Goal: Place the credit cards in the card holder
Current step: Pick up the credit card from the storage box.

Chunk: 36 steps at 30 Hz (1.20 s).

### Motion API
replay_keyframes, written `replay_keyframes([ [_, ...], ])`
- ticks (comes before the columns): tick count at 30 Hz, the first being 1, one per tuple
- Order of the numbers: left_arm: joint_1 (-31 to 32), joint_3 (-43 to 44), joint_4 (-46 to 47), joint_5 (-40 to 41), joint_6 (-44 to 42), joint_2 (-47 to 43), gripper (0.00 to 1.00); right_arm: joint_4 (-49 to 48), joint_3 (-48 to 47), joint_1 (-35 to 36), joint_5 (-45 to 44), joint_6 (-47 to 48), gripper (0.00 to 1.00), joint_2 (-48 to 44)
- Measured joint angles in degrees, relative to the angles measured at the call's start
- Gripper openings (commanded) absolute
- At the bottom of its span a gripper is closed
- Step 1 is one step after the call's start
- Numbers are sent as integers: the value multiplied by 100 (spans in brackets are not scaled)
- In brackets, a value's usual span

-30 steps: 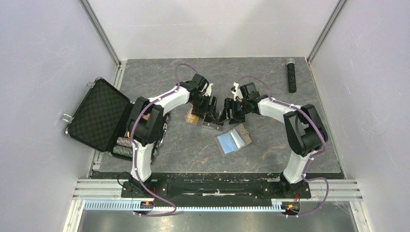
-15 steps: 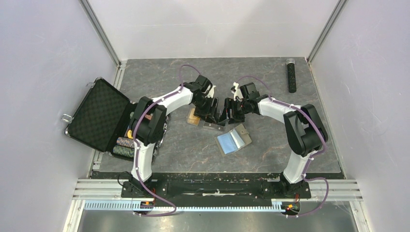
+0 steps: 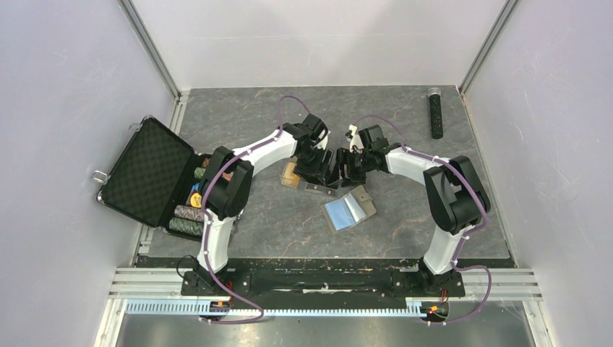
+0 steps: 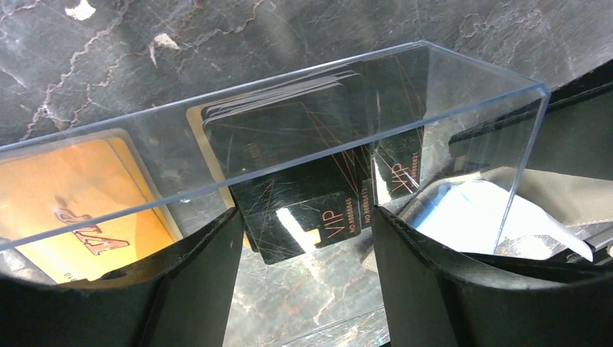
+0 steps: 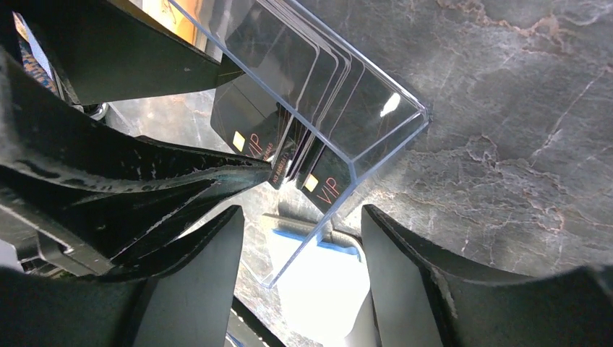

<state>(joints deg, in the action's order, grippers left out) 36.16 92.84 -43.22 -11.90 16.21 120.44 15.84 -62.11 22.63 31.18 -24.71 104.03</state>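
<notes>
Risks nudging the clear box (image 4: 448,108) over, scattering black cards (image 5: 253,116) across the tabletop (image 5: 506,144); finds right pincer (image 5: 302,213) spread open, left pincer (image 4: 305,217) too.

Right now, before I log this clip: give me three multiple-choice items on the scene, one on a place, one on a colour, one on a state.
1. Where is the wallet? A) against the far wall B) on the table, just nearer than the clear box C) on the left arm
2. What colour is the card beside the clear box? A) white B) green C) orange-gold
3. How is the black case? A) open B) shut C) upside down
Answers: 1 B: the top view shows it there. 2 C: the left wrist view shows that colour. 3 A: its padded inside and chips show.
</notes>
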Motion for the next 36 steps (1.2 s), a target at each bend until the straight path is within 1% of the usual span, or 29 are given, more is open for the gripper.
replay_keyframes([
  [8, 28, 120, 26, -262, 2, 168, 70, -140, 125, 0, 50, -68, 59, -11],
  [11, 20, 120, 74, -439, 4, 184, 70, -216, 223, -4, 105, -122, 56, -61],
  [15, 17, 118, 179, -636, 13, 186, 66, -306, 352, -52, 173, -175, 50, -173],
  [18, 17, 68, 295, -761, 28, 186, 64, -341, 387, -68, 210, -212, 49, -208],
  [21, 17, 15, 369, -778, 55, 162, 61, -378, 387, -72, 232, -240, 45, -208],
  [23, 20, -66, 461, -811, 63, 111, 61, -393, 389, -74, 232, -251, 45, -208],
  [27, 15, -208, 579, -809, 72, -17, 70, -415, 411, -83, 247, -258, 47, -210],
  [29, -24, -313, 612, -813, 72, -74, 71, -431, 415, -90, 247, -269, 49, -216],
  [32, -118, -516, 680, -815, 76, -232, 71, -428, 417, -87, 243, -264, 50, -249],
  [36, -238, -743, 793, -857, 105, -483, 65, -420, 417, -85, 234, -227, 47, -323],
])
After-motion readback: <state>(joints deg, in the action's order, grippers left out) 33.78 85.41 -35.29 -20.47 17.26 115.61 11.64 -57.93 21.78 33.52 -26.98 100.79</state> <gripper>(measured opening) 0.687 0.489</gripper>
